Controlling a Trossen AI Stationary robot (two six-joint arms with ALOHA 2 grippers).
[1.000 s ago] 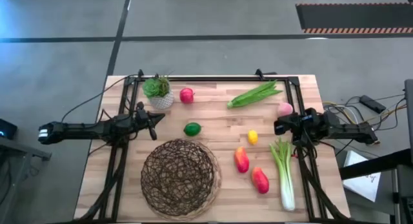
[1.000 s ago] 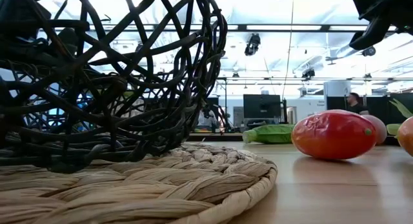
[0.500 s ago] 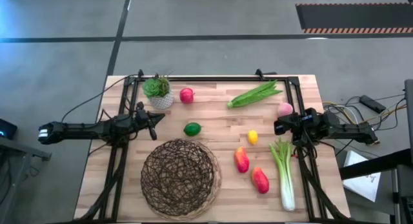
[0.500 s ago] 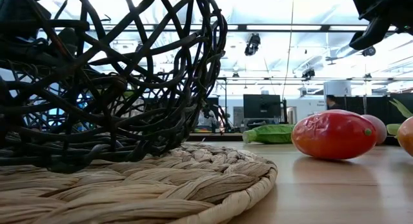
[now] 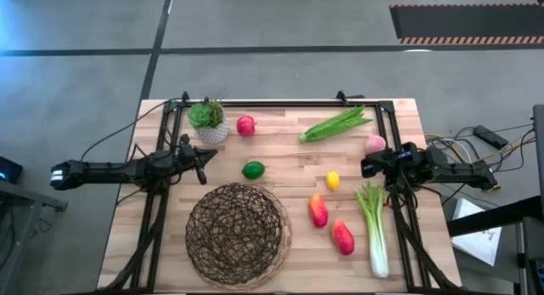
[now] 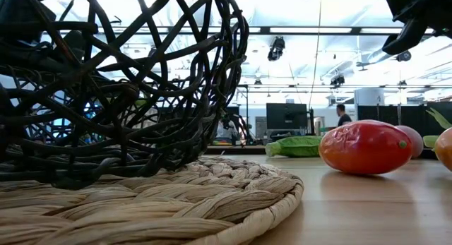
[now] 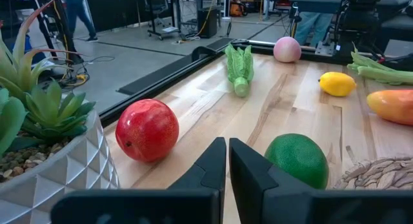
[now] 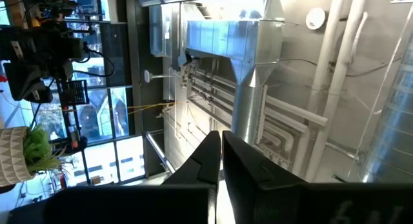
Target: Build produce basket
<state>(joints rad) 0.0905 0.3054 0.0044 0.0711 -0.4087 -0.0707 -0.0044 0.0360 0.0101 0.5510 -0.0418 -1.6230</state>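
Lying lengthwise toward the table's near edge, the leek (image 5: 373,229) sits beside the clenched, empty right gripper (image 5: 365,168).

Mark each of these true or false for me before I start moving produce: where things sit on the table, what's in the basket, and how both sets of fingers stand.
1. The basket has no produce in it. True.
2. The lime lies inside the basket. False: it lies on the table just beyond the rim, near the left gripper.
3. The left gripper's fingers are shut and hold nothing. True.
4. The right gripper is shut on the lemon. False: the lemon lies free on the table beside it, and those fingers are shut on nothing.
5. The red apple lies next to the potted plant. True.
6. The leek is in the table's left half. False: it lies near the right edge.
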